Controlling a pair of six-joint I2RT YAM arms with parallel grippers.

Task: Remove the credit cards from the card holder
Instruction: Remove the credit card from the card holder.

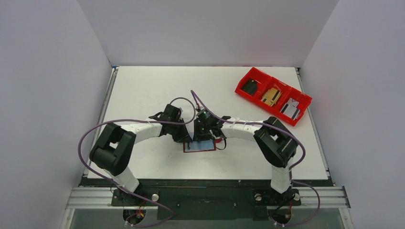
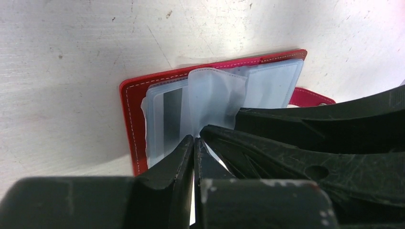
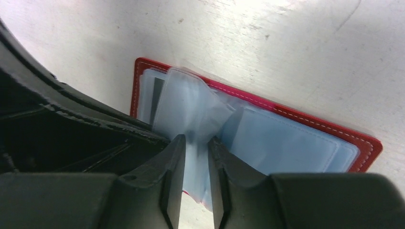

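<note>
Left claw (image 2: 193, 143) is sitting pinched shut right at the open card holder (image 1: 203, 145), which is lying flat on the table (image 1: 143, 90) between both arms. Right claw (image 3: 196, 143) is opening slightly around a lifted plastic sleeve (image 3: 186, 105), and a dark-striped card (image 2: 172, 114) is sitting tucked inside.

R tool (image 3: 196, 141) opens slightly around clear sleeve (image 3: 186, 105) of open card holder (image 3: 365, 143) on table (image 3: 286, 47).
</note>
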